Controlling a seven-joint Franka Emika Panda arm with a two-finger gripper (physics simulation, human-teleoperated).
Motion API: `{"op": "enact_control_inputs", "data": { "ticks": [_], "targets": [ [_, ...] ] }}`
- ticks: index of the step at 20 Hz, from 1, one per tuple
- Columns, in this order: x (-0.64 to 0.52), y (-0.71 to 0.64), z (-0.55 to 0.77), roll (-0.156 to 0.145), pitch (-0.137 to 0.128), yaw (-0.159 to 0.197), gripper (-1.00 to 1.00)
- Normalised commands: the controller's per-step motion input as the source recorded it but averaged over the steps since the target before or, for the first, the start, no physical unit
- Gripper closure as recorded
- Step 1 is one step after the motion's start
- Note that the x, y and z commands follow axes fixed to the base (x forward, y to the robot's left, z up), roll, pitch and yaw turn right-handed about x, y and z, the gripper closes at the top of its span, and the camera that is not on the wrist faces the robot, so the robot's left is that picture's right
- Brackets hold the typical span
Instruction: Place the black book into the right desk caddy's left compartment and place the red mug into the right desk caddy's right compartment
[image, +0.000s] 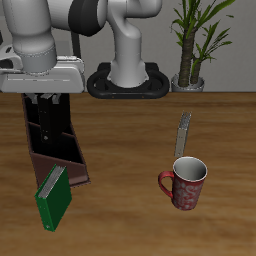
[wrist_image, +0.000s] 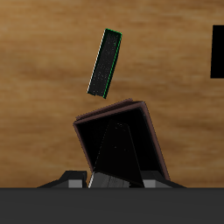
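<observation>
Hovering over the right desk caddy (image: 60, 150), the claw's (image: 48, 103) grip state is unclear.

mug (image: 187, 183): dark red, pale speckles, white inside
caddy (image: 57, 139): dark brown, black inside
book (image: 54, 197): green
table (image: 130, 135): wood-grain brown

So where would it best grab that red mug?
Probably from straight above, jaws pinching the rim, one inside and one outside, away from the handle. The red mug stands upright with its mouth open upward.
</observation>
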Motion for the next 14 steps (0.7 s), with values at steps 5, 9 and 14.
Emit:
{"op": "enact_control_inputs", "data": {
  "ticks": [5, 9, 14],
  "targets": [
    [0.05, -0.05, -0.1, -0.011, 0.019, 0.011, 1.0],
    [0.0, 0.01, -0.16, 0.013, 0.014, 0.004, 1.0],
    [0.03, -0.03, -0.15, -0.015, 0.017, 0.01, 1.0]
  ]
}}
